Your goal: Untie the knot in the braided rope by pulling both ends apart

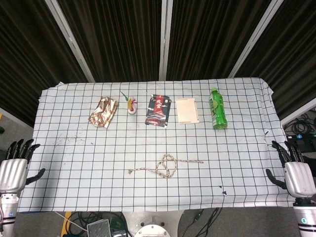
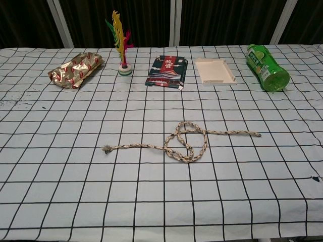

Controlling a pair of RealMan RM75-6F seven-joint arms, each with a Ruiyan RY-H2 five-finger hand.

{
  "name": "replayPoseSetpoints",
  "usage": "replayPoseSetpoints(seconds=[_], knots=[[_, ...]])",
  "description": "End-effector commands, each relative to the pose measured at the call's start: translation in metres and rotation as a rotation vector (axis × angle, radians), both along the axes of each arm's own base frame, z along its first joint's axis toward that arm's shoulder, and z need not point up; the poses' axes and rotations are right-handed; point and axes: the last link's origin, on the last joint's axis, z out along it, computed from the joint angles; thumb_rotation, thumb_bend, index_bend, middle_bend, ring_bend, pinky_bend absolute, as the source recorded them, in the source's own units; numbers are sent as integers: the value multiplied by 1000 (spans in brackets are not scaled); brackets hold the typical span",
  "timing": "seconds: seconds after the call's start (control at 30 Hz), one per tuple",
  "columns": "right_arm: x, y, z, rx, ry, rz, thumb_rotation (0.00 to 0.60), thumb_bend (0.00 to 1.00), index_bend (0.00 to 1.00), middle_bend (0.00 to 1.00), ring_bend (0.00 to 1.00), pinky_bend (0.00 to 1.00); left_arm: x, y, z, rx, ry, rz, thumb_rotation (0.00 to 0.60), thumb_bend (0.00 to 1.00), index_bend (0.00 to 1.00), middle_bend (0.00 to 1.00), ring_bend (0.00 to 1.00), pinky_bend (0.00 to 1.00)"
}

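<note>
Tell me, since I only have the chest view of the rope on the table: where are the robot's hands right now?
Observer: The left hand hangs off the table's left edge, holding nothing.
Operator: And the right one?
Observer: The right hand sits off the right edge, fingers apart, also holding nothing.
Operator: So nobody touches the rope?
Observer: Correct; the rope lies knotted mid-table, well apart from both hands.

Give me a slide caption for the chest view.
Loosely knotted rope lies untouched on the checked tablecloth, no hand in sight.
</note>
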Motion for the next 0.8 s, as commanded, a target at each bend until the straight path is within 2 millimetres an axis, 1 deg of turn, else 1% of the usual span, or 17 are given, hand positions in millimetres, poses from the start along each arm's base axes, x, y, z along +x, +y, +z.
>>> replayPoseSetpoints(seconds=[0.03,0.23,0.33,0.43,0.57,0.6,0.7,0.8], knots=[[2,-2,-2,8,-5,10,600,256,82,184,14,59,-2,-2,0,3,-2,7,600,164,204,100,0,0],[9,-6,-11,58,-9,35,600,256,85,184,14,59,-5,-7,1,8,-2,19,600,164,205,100,0,0],[22,-16,-22,107,-16,77,600,254,109,190,14,59,-5,-6,1,8,-8,18,600,164,205,100,0,0],[43,-33,-44,191,-1,138,600,249,172,200,14,59,-4,-5,1,5,-10,9,600,164,205,100,0,0],[70,-57,-82,300,37,195,600,237,300,211,14,60,-5,-6,1,4,-13,6,600,164,205,100,0,0],[78,-64,-94,324,42,204,600,232,327,211,13,60,-6,-7,1,4,-14,9,600,164,205,100,0,0],[93,-79,-125,369,46,213,600,224,391,214,13,60,-9,-8,1,-1,-19,19,600,164,205,100,0,0],[101,-89,-150,405,64,211,600,213,424,217,13,60,-12,-8,-1,-10,-23,27,600,164,205,100,0,0]])
